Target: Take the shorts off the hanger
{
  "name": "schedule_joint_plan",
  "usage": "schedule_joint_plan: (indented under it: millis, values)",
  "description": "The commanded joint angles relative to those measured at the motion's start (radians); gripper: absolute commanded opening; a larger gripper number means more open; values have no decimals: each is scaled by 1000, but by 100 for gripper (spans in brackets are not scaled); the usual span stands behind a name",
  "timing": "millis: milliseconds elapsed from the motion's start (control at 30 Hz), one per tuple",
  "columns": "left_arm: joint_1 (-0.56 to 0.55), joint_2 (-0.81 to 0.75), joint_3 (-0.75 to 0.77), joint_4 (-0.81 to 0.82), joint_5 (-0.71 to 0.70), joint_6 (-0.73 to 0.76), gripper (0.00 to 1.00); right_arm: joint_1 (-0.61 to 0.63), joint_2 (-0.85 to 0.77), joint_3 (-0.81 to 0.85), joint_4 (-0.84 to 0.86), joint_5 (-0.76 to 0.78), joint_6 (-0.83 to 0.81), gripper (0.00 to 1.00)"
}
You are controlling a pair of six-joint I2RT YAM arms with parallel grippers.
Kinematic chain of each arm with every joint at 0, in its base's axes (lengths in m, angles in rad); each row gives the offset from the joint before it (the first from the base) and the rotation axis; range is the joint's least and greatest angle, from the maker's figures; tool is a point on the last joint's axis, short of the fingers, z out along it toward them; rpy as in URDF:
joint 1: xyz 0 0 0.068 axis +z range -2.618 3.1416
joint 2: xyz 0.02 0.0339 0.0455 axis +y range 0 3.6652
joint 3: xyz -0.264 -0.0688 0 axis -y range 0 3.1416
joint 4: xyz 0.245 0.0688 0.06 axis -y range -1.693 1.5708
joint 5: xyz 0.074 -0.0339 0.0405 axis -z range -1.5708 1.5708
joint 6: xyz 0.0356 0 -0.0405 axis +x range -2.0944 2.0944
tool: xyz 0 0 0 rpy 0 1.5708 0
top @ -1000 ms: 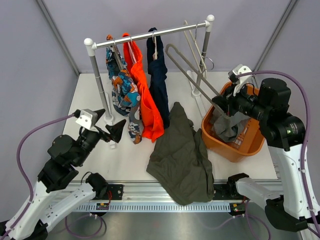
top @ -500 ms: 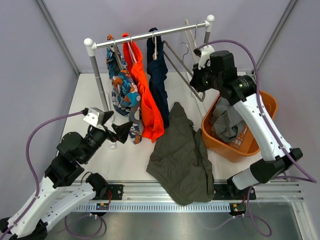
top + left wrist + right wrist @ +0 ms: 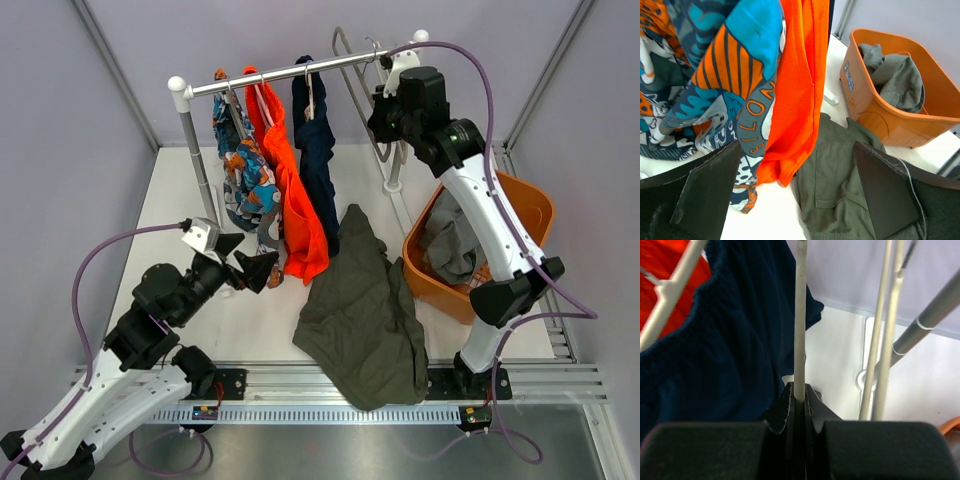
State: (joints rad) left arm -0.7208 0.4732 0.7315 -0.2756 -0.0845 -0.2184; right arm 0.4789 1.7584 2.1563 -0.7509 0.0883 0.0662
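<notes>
The dark olive-green shorts (image 3: 362, 315) lie spread flat on the table, off any hanger; they also show in the left wrist view (image 3: 840, 190). The mid-grey shorts (image 3: 455, 245) lie crumpled in the orange basket (image 3: 530, 210), and they show in the left wrist view too (image 3: 895, 75). My right gripper (image 3: 385, 115) is shut on a bar of a bare pale hanger (image 3: 801, 315) and holds it high, beside the rail's right end. My left gripper (image 3: 255, 265) is open and empty, high over the table, left of the olive shorts and in front of the hanging clothes.
A silver rail (image 3: 250, 80) on two posts carries a patterned blue-orange pair (image 3: 245, 180), a bright orange pair (image 3: 290, 200) and a navy pair (image 3: 318, 160). The right post (image 3: 405, 110) stands just left of the basket. Grey walls close in the sides and back.
My right arm has swung the bare hanger back and left, from over the basket to the rail. My left arm has crept forward towards the hanging clothes.
</notes>
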Motion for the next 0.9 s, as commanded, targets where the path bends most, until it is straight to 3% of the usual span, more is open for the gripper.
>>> schedule_joint_plan:
  millis: [0,167,267,367,400,533,633,867]
  values:
    - [-5,-8,-9,67,26,-36,99,4,53,48,39,28,18,0]
    - [-3,-11,-10,56,31,-35,99,4,38,-10,32,-4,-5,3]
    - [-3,-18,-20,56,32,-33,99,6,-3,-65,41,-65,-47,17]
    - [-3,-15,-30,73,35,-27,99,4,-88,-153,90,-132,-101,48]
    - [-3,-12,-32,85,40,-22,99,6,-126,-182,102,-142,-115,64]
    - [-3,16,-24,99,52,-7,99,3,-227,-252,94,-186,-196,94]
    - [-3,41,-12,96,60,10,99,1,-313,-323,50,-286,-291,99]
    - [-3,48,-3,79,57,40,99,-3,-528,-600,-105,-516,-528,99]
